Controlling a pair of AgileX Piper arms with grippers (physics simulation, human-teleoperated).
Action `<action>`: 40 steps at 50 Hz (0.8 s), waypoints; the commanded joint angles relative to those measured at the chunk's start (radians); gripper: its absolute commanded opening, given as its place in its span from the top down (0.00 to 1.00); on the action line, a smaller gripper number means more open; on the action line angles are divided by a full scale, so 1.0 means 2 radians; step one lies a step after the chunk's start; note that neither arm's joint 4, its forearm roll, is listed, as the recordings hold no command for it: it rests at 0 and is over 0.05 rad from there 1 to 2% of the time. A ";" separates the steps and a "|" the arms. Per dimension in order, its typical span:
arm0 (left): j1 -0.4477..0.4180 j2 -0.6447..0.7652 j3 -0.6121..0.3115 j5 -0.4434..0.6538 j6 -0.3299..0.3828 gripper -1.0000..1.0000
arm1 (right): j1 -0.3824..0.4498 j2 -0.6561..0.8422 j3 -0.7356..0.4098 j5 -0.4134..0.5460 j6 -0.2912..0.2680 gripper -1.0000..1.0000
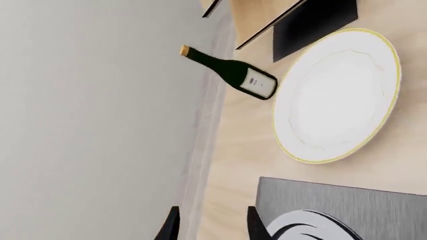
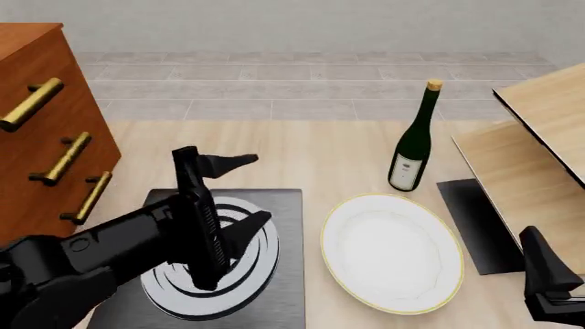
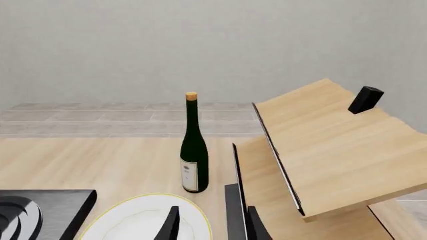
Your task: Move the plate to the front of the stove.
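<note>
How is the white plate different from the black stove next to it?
The plate is round and white with a thin gold rim; the stove is a square black slab with silver-grey rings. The plate lies in full view, while the left arm covers much of the stove. Both lie flat on the wooden table, side by side.

Plate [image 2: 393,252]: lying flat on the table [image 2: 302,154], just right of the stove [image 2: 285,226], apart from it.
Stove: my left arm is hanging over its ringed burner.
My left gripper [image 2: 242,195]: fingers standing spread, holding nothing.
My right gripper [image 2: 549,281]: showing only partly at the lower right corner, state unclear.
Wine bottle [image 2: 413,145]: standing upright just behind the plate.
Black panel [image 2: 479,226]: lying right of the plate.
Drawer cabinet [image 2: 46,130]: standing at the left.
</note>
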 commanded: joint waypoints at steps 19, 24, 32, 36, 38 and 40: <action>-0.075 0.095 -0.088 0.054 0.016 0.00 | 0.000 0.000 0.000 0.000 0.001 0.00; -0.081 0.112 -0.100 0.060 0.014 0.00 | 0.000 0.000 0.000 0.000 0.000 0.00; -0.092 0.139 -0.104 0.059 0.024 0.00 | 0.000 0.000 0.000 0.000 0.000 0.00; -0.095 0.146 -0.106 0.058 0.030 0.00 | 0.000 -0.001 -0.001 0.001 0.000 0.00; -0.097 0.149 -0.106 0.059 0.031 0.00 | 0.000 0.000 0.000 0.000 0.000 0.00; -0.101 0.150 -0.104 0.060 0.035 0.00 | 0.000 0.002 0.001 -0.003 0.001 0.00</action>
